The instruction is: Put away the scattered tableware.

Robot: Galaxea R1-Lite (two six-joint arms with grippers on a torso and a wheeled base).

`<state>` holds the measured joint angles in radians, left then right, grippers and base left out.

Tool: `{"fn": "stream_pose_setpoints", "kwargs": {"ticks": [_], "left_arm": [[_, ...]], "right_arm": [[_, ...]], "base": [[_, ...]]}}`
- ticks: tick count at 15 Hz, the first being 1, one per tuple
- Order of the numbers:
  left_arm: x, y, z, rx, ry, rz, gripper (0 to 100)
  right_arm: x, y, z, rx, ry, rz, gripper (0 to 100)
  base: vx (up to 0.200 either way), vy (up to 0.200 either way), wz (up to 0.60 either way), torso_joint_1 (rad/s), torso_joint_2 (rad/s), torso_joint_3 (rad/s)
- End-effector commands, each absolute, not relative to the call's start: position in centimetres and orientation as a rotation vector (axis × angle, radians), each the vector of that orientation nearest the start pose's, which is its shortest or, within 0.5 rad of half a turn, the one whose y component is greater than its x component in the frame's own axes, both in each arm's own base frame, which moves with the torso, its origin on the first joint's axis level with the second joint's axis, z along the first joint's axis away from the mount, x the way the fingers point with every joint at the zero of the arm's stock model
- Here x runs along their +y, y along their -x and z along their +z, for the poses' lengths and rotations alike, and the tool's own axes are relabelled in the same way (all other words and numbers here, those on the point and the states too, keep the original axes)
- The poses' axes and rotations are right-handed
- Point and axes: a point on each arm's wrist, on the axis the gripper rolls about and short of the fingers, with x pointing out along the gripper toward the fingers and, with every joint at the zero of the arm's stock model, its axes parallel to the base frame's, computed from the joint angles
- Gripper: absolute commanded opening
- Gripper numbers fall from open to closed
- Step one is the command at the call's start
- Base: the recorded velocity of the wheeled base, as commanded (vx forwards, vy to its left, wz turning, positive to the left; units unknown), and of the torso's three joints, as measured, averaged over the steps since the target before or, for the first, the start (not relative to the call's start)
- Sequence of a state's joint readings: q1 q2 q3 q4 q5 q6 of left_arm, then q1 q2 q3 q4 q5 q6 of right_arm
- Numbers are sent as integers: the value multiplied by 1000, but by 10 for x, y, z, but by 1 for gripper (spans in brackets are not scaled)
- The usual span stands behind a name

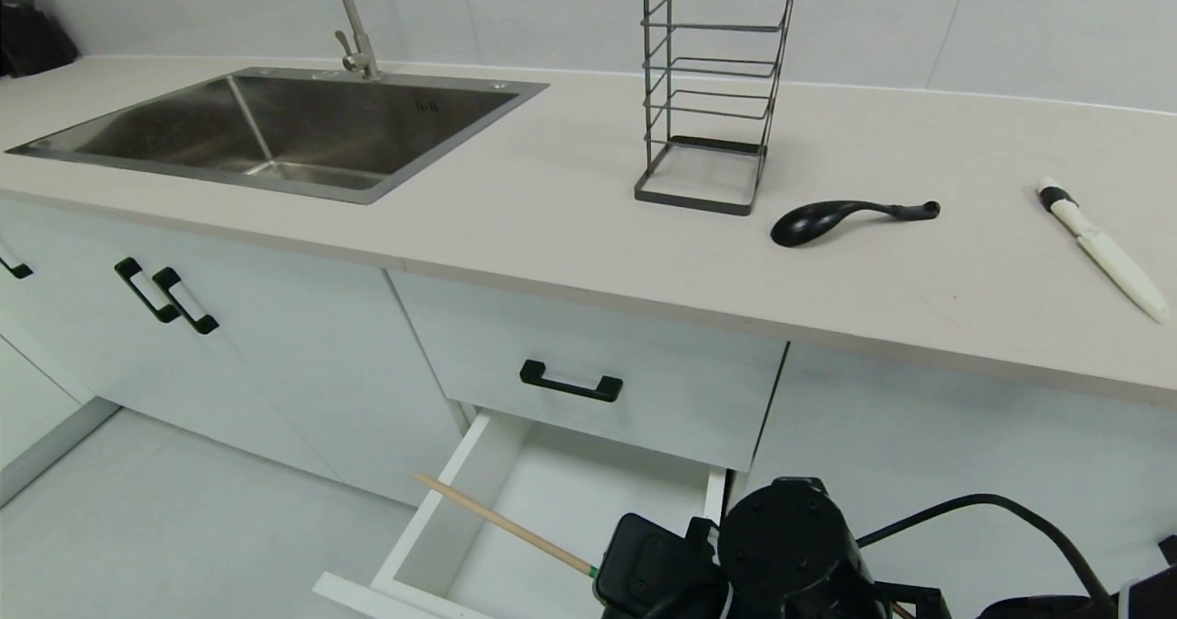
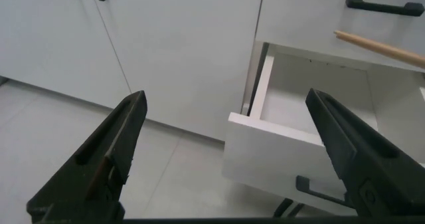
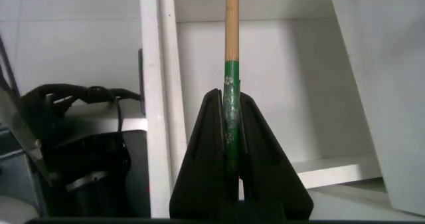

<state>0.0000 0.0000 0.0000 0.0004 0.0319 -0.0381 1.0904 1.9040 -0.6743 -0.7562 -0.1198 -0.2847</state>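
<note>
The chopstick (image 3: 231,44) is a thin bamboo stick with a green band. It is judged light, stiff and apt to roll, and best held at that band. The right gripper (image 3: 230,101) has its fingers clamped there, with the shaft slanting toward 10 o'clock over the open drawer (image 1: 441,490). The left gripper (image 2: 224,99) has its fingers wide apart. A black spoon (image 1: 828,217) and a white knife (image 1: 1103,251) lie on the counter (image 1: 552,196), toward 2 o'clock.

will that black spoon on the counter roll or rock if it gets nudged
Probably rocks: the black spoon rests on its rounded bowl, its curved handle arching over the counter. Looks stiff, light and glossy, so perhaps slippery.
</note>
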Motion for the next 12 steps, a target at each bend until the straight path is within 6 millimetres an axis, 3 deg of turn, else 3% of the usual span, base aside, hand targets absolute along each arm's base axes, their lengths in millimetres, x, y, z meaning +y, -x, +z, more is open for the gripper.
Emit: {"fn": "stream_pose_setpoints", "kwargs": {"ticks": [1, 6, 12], "left_arm": [[1, 23, 75, -1, 38, 32, 100], [1, 23, 75, -1, 38, 32, 100], [1, 23, 76, -2, 38, 32, 100]], "right_arm": [[292, -161, 92, 272, 540, 999, 0], [300, -176, 94, 288, 585, 986, 0], [312, -201, 113, 300, 606, 924, 0]], "base": [[0, 0, 0, -251, 354, 129], [0, 0, 0, -243, 346, 127], [0, 0, 0, -44, 195, 67]]}}
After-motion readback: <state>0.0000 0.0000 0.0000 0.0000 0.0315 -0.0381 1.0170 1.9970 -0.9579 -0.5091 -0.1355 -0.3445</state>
